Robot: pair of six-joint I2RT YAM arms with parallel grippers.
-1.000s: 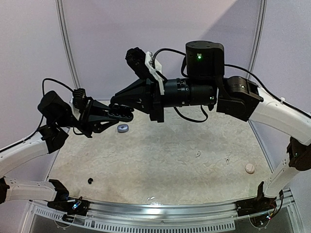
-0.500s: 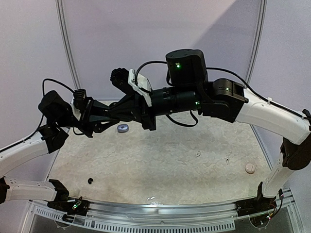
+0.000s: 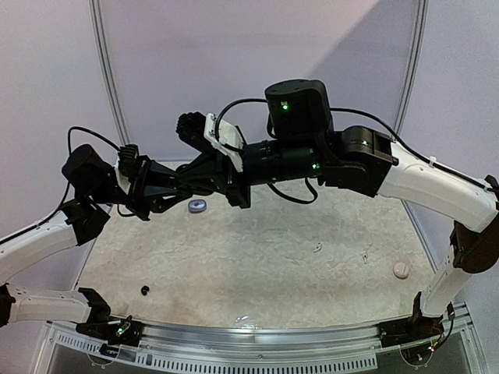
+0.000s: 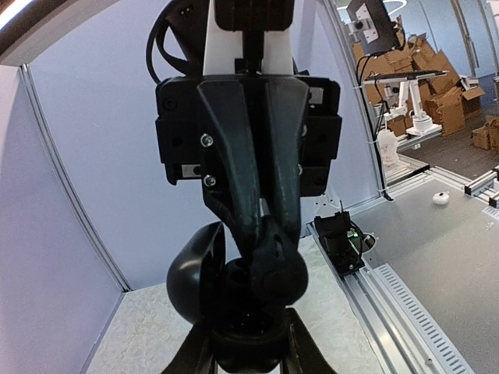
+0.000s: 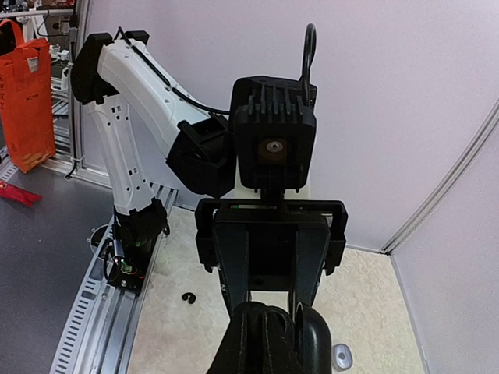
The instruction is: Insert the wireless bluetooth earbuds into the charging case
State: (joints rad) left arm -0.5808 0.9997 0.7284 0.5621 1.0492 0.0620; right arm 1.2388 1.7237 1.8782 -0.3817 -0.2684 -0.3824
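So, table (image 3: 257, 273): a pale, bumpy top with small things lying far apart on it.
right arm (image 3: 421, 175): it reaches from the three o'clock side across to about ten o'clock, high over the table.
left arm (image 3: 39, 241): it rises from the eight o'clock side and meets the other arm up there.
left gripper (image 4: 245, 352): its two fingers squeeze the bottom of a black charging case (image 4: 195, 284) and hold it in the air.
right gripper (image 4: 269, 269): its fingers are pressed together, and the tip pokes sideways into the open case. It is all black on black, so I cannot tell if a bud is pinched there.
black charging case: its lid is tipped open toward nine o'clock in the left wrist view.
pale round thing (image 3: 401, 269): it lies at four o'clock, near the table edge. I cannot tell what it is.
blue-grey thing (image 3: 196, 206): it lies on the table at eleven o'clock, under the two grippers.
black earbud (image 3: 144, 290): it lies loose on the table at eight o'clock, well apart from the case.
step: I think a bud is being pushed into its seat in the case.
next move: I think the right gripper should let go gently and draw back toward three o'clock so the bud stays in. The left one should hold the case steady. After that, the loose black earbud needs picking up.
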